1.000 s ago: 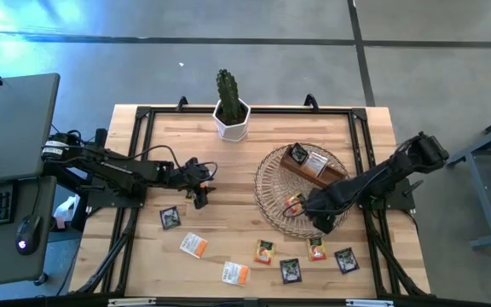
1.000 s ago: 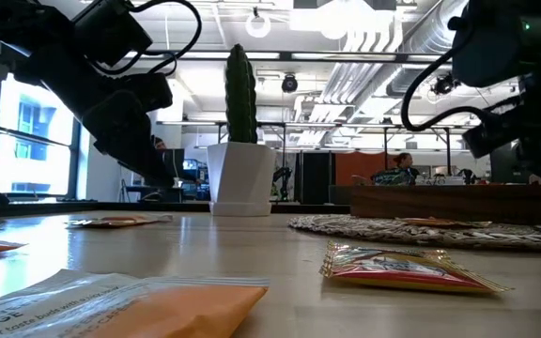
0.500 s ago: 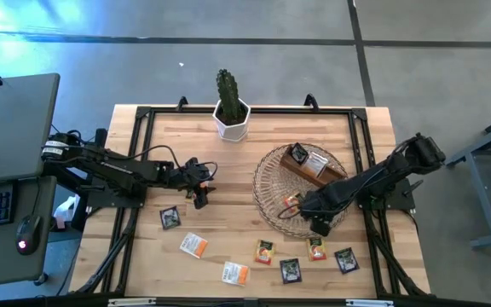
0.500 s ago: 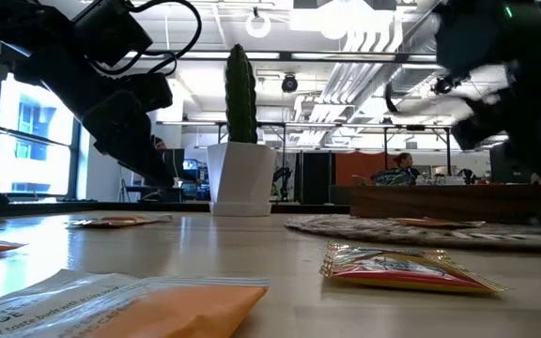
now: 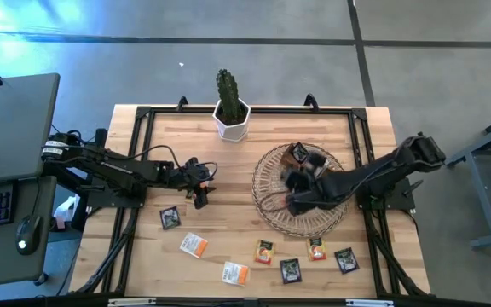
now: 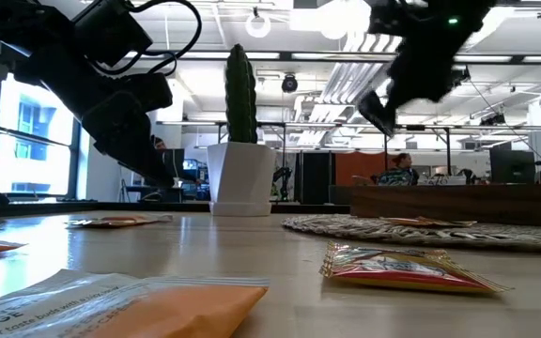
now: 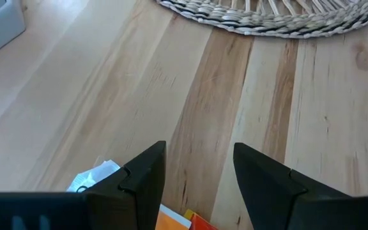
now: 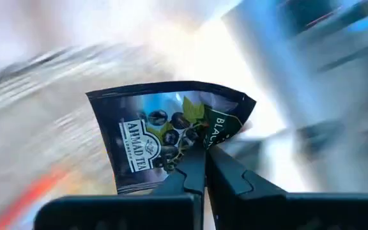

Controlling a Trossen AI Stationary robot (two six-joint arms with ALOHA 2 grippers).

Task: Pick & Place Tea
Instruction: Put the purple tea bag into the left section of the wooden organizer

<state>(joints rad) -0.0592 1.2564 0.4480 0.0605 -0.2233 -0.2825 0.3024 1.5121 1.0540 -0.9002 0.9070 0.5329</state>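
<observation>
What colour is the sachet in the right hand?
Black with a green label; the sachet shows best in the right wrist view.

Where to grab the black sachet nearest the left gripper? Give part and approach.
Pinch one edge of the black sachet, coming down from above with the open left gripper. It lies flat on the table, so likely only an edge offers purchase.

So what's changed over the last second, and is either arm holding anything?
The right gripper has swung from the wicker tray's near rim up over its middle, shut on a black tea sachet. The left gripper, open, and the loose sachets on the table have not moved.
</observation>
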